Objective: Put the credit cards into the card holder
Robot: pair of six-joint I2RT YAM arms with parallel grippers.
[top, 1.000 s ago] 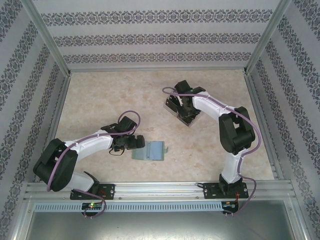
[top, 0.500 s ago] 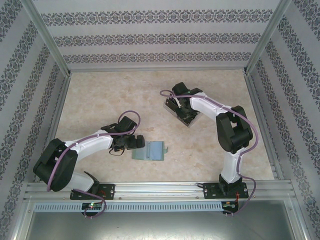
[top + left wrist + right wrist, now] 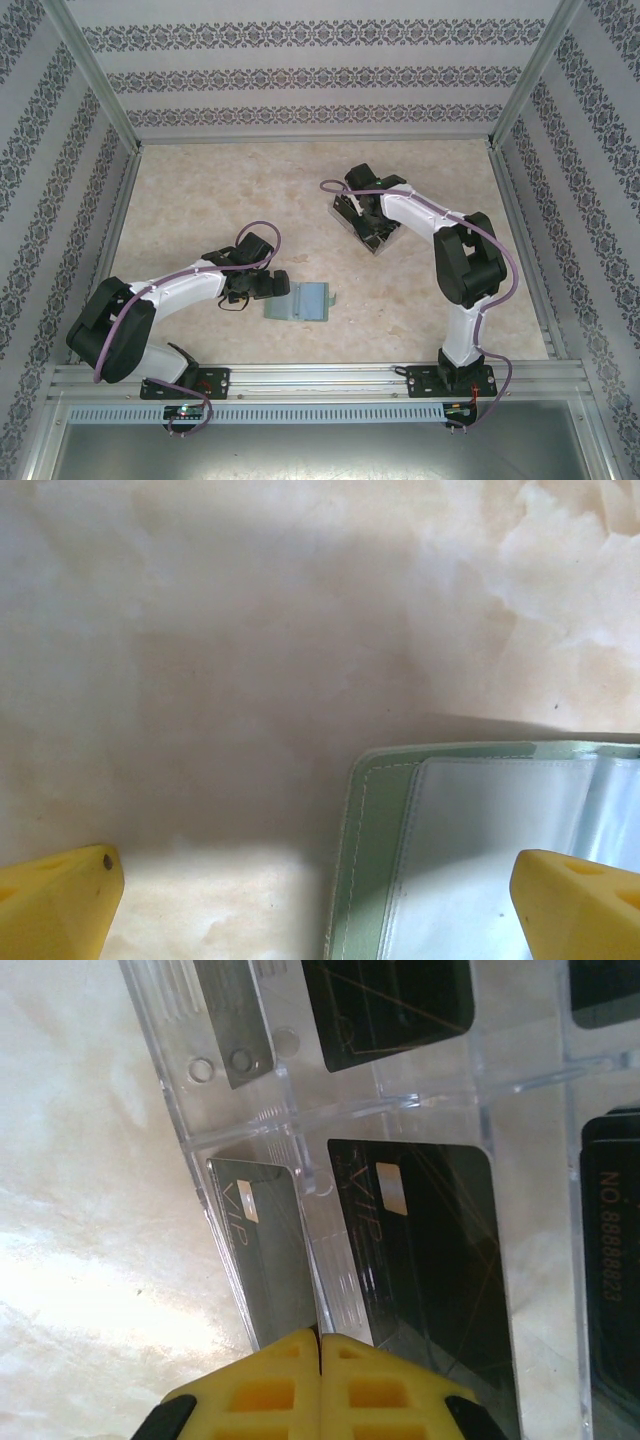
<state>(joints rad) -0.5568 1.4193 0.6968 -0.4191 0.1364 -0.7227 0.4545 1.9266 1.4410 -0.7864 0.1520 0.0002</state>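
Only the right arm has moved since a second ago: its elbow has swung a little to the left and its claw has closed, while the left arm and the wallet lie as they did. On the left, the left gripper hangs low over the marbled table with its claw spread wide. In the left wrist view, the left gripper has its yellow fingertips at the two bottom corners. Just right of it lies the card holder, open and flat, near the front edge and between the two arms. Up close, the card holder shows a green stitched border and clear inner sleeves, one fingertip above the sleeves and the other above bare table. Farther back and to the right, the right gripper reaches down into the clear tray. In the right wrist view, the right gripper has its fingertips pressed together at the tray wall beside a compartment. Whether a card edge sits between them cannot be told. The credit cards lie black in the compartments, one marked VIP just right of the fingertips, with more beyond and at the right edge.
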